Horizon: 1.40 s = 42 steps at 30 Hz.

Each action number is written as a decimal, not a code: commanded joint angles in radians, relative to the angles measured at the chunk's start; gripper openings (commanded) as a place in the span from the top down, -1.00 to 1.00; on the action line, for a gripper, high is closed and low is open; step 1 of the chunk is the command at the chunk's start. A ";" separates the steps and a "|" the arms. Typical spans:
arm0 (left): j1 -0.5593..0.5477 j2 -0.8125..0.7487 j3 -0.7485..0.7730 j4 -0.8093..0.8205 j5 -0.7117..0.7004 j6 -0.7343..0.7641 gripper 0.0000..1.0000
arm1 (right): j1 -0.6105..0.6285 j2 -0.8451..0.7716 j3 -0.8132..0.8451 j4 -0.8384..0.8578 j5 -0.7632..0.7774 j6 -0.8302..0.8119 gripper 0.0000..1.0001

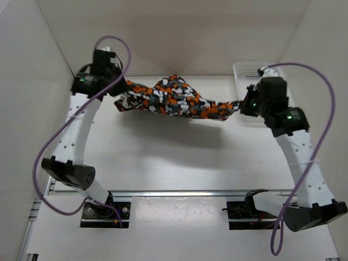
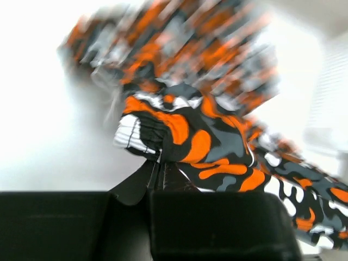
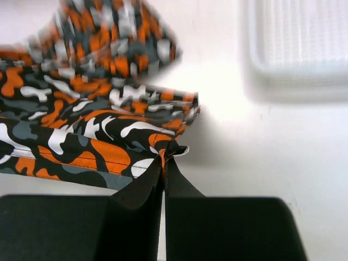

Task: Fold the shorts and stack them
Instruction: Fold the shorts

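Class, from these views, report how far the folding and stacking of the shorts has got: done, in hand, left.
Done: the left gripper and right gripper are each shut on an end of the shorts. In hand: the shorts hang stretched between them above the table, shadow beneath. Left: no fold shows, and nothing is stacked.

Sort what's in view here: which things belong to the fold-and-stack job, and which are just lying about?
Part of the job:
- shorts, stretched between the two arms above the table
- left end effector, shut on one end of the fabric
- right end effector, shut on the other end

Just lying about:
- white mesh basket, far right corner, untouched
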 commanded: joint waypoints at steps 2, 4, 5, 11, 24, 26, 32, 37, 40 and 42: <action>0.028 -0.114 0.339 -0.222 -0.026 0.109 0.79 | -0.005 -0.056 0.316 -0.119 0.101 -0.093 1.00; 0.028 -0.154 0.393 -0.233 0.017 0.097 0.79 | -0.005 -0.065 0.422 -0.140 0.110 -0.109 1.00; 0.028 -0.179 0.393 -0.218 0.039 0.097 0.79 | -0.005 -0.074 0.469 -0.155 0.110 -0.125 1.00; 0.018 -0.321 0.502 -0.190 0.182 0.072 0.79 | -0.005 -0.105 0.799 -0.201 0.151 -0.135 1.00; 0.018 -0.372 0.308 -0.063 0.384 0.000 0.79 | -0.005 0.001 0.873 -0.140 0.227 -0.177 1.00; 0.018 -0.343 0.216 -0.040 0.329 0.025 0.79 | -0.005 0.041 0.817 -0.097 0.247 -0.198 1.00; 0.131 -0.137 0.068 0.069 0.350 0.069 0.79 | -0.005 0.301 0.688 0.045 0.299 -0.251 1.00; 0.233 0.157 0.172 0.114 0.410 0.080 0.79 | -0.005 0.661 0.805 0.110 0.264 -0.273 1.00; 0.267 0.351 0.283 0.114 0.435 0.080 0.79 | -0.005 0.905 0.952 0.110 0.228 -0.282 1.00; 0.279 0.474 0.358 0.114 0.447 0.071 0.79 | -0.005 1.019 1.110 0.096 0.173 -0.273 1.00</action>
